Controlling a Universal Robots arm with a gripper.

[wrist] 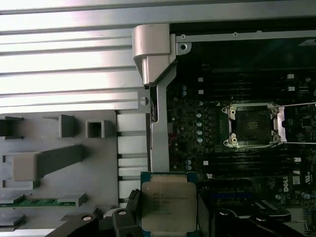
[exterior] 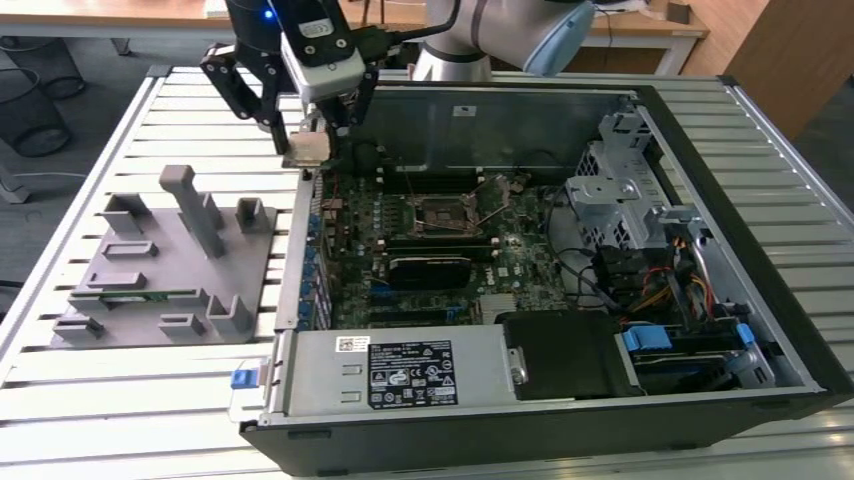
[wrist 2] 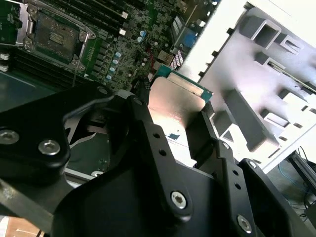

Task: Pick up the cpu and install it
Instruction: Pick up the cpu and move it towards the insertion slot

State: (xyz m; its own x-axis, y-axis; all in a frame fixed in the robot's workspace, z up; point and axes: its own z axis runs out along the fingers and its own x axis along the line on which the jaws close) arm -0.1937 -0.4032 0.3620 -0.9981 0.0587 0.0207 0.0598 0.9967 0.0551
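Observation:
The cpu is a thin square chip with a pale metal top. It hangs in the air over the wall of the open computer case on the exterior view's left. My gripper is shut on it, black fingers pressing opposite edges. In both wrist views the cpu sits between the jaws, its green rim showing. The open, empty cpu socket lies on the motherboard, some way inward from the chip.
A grey parts fixture with upright posts lies on the slatted table outside the case, holding a green memory stick. Inside the case are a drive cage, cables, a black shroud and the power supply.

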